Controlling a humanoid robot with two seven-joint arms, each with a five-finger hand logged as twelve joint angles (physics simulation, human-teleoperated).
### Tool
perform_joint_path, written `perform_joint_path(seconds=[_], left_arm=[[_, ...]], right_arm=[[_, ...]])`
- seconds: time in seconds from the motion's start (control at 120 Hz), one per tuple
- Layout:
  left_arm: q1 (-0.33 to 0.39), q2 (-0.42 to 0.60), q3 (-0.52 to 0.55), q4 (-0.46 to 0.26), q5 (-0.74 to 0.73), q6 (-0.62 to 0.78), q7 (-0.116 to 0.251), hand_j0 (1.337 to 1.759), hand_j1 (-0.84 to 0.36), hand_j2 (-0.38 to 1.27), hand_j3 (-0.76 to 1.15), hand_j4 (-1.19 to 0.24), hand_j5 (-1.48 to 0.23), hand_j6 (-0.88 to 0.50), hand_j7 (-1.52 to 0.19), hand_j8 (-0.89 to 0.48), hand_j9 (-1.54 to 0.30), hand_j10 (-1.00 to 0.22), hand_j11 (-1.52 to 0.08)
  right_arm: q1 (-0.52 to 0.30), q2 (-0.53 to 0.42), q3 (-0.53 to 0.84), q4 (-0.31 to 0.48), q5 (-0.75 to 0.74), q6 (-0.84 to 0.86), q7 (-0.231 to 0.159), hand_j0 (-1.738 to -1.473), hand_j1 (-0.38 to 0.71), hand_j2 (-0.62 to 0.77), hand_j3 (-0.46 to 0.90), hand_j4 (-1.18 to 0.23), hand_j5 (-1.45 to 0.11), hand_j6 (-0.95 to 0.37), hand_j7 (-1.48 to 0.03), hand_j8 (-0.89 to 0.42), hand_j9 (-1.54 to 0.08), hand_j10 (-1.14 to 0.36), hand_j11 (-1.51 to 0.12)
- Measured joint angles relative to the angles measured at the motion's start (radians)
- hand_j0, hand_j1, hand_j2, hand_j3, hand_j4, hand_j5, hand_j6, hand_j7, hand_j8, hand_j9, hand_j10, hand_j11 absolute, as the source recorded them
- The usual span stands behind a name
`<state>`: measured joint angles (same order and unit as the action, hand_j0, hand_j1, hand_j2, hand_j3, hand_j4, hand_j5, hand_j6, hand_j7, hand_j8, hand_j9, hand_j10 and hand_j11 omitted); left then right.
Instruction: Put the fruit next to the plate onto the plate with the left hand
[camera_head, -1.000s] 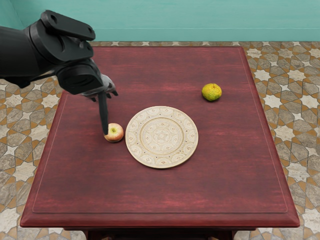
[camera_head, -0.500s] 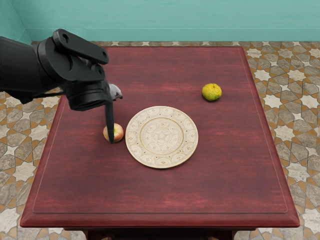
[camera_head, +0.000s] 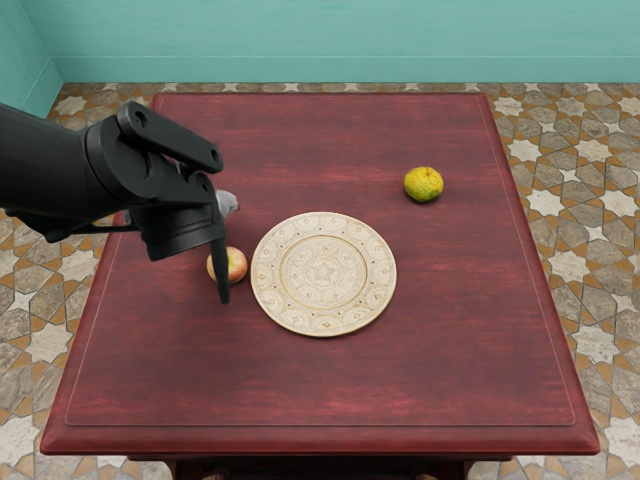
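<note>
The apple (camera_head: 233, 264) rests on the table (camera_head: 450, 330), just behind the left hand's (camera_head: 185, 228) single outstretched finger (camera_head: 220, 272). The plate (camera_head: 340, 300) lies just beyond. That finger points down, unclenched and gripping nothing. The palm hides the others.

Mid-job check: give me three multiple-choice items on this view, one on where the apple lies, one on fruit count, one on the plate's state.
1. The apple lies: A) left of the plate; B) on it; C) right of it.
2. Fruits on the table: A) one; B) two; C) three.
3. The plate is: A) bare; B) holding fruit; C) overturned.
1 A: it sits by the plate's left rim, at the left robot hand.
2 B: the apple and a green-yellow fruit.
3 A: only its pattern shows.
</note>
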<state>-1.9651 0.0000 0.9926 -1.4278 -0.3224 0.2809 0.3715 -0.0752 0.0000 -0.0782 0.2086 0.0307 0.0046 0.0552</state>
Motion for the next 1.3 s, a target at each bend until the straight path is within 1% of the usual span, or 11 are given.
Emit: perform_joint_path(seconds=[0.208,0.325,0.375,0.425,0.567,0.625,0.758,1.1,1.3], left_arm=[[-0.002,0.000,-0.037,-0.065,0.000,0.055,0.001,1.658,0.34,0.00,0.00,0.00,-0.01,0.00,-0.01,0.00,-0.01,0.00,-0.01],[-0.001,0.000,-0.047,-0.081,-0.002,0.061,0.003,1.658,0.26,0.01,0.00,-0.07,-0.09,-0.07,-0.09,-0.07,-0.09,-0.07,-0.09],[-0.001,0.000,-0.044,-0.083,-0.004,0.067,0.004,1.658,0.23,0.02,0.00,-0.10,-0.13,-0.10,-0.13,-0.10,-0.13,-0.10,-0.13],[0.003,0.000,-0.040,-0.083,-0.006,0.102,0.004,1.658,0.20,0.02,0.00,-0.12,-0.16,-0.12,-0.16,-0.12,-0.16,-0.12,-0.16],[0.005,0.000,-0.018,-0.084,-0.010,0.166,0.004,1.658,0.16,0.03,0.00,-0.16,-0.21,-0.16,-0.21,-0.16,-0.21,-0.16,-0.21],[0.053,0.000,-0.016,-0.084,-0.010,0.214,0.003,1.658,0.15,0.03,0.00,-0.17,-0.22,-0.17,-0.22,-0.17,-0.22,-0.17,-0.22],[0.064,0.000,-0.019,-0.083,-0.007,0.286,0.002,1.658,0.13,0.04,0.00,-0.18,-0.23,-0.18,-0.23,-0.18,-0.23,-0.18,-0.23],[0.099,0.000,-0.074,-0.083,0.005,0.319,-0.001,1.658,0.12,0.04,0.00,-0.19,-0.25,-0.19,-0.25,-0.19,-0.25,-0.19,-0.25],[0.114,0.000,-0.085,-0.084,0.006,0.328,-0.002,1.658,0.12,0.04,0.00,-0.19,-0.25,-0.19,-0.25,-0.19,-0.25,-0.19,-0.25]], right_arm=[[0.000,0.000,0.000,0.000,0.000,0.000,0.000,-1.658,-0.32,0.00,0.00,-0.02,-0.03,-0.02,-0.03,-0.02,-0.03,-0.02,-0.03],[0.000,0.000,0.000,0.000,0.000,0.000,0.000,-1.658,-0.32,0.00,0.00,-0.02,-0.03,-0.02,-0.03,-0.02,-0.03,-0.02,-0.03],[0.000,0.000,0.000,0.000,0.000,0.000,0.000,-1.658,-0.32,0.00,0.00,-0.02,-0.03,-0.02,-0.03,-0.02,-0.03,-0.02,-0.03],[0.000,0.000,0.000,0.000,0.000,0.000,0.000,-1.658,-0.32,0.00,0.00,-0.02,-0.03,-0.02,-0.03,-0.02,-0.03,-0.02,-0.03],[0.000,0.000,0.000,0.000,0.000,0.000,0.000,-1.658,-0.32,0.00,0.00,-0.02,-0.03,-0.02,-0.03,-0.02,-0.03,-0.02,-0.03],[0.000,0.000,0.000,0.000,0.000,0.000,0.000,-1.658,-0.32,0.00,0.00,-0.02,-0.03,-0.02,-0.03,-0.02,-0.03,-0.02,-0.03],[0.000,0.000,0.000,0.000,0.000,0.000,0.000,-1.658,-0.32,0.00,0.00,-0.02,-0.03,-0.02,-0.03,-0.02,-0.03,-0.02,-0.03],[0.000,0.000,0.000,0.000,0.000,0.000,0.000,-1.658,-0.32,0.00,0.00,-0.02,-0.03,-0.02,-0.03,-0.02,-0.03,-0.02,-0.03],[0.000,0.000,0.000,0.000,0.000,0.000,0.000,-1.658,-0.32,0.00,0.00,-0.02,-0.03,-0.02,-0.03,-0.02,-0.03,-0.02,-0.03]])
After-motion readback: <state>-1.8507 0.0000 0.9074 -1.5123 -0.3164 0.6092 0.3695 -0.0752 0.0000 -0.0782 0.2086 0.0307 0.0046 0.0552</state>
